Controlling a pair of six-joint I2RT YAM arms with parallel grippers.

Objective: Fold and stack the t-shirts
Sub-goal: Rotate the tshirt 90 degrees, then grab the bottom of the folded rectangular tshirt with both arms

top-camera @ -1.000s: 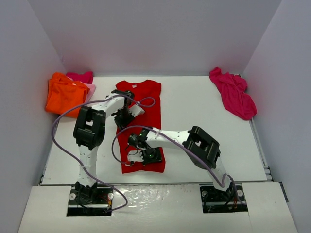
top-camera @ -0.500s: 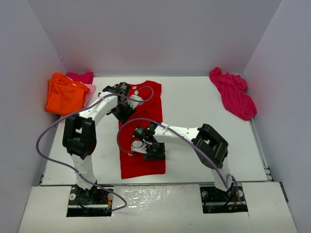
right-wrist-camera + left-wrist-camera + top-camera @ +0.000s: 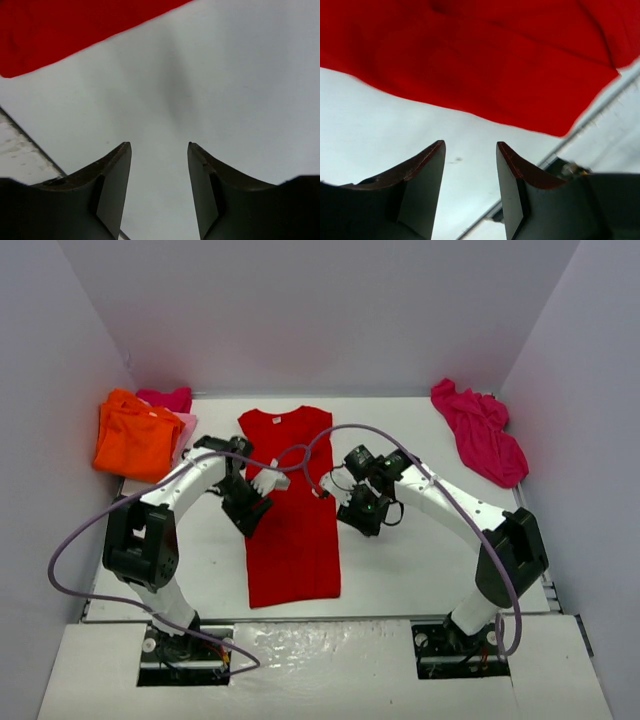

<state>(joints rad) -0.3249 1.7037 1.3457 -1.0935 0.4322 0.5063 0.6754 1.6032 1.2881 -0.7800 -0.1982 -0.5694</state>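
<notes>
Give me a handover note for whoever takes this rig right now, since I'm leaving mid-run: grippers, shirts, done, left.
Left gripper: open, empty, over the table just off the left edge of the red t-shirt.
Right gripper: open, empty, over the table off its right edge.
Red t-shirt: flat mid-table, sides folded in, a long strip.
Orange t-shirt: folded on the far-left pile, pink cloth showing behind it.
Magenta t-shirt: crumpled, far right.
Done: pile started; red narrowed.
Left: fold red crosswise and stack it; then fold and stack magenta.
</notes>
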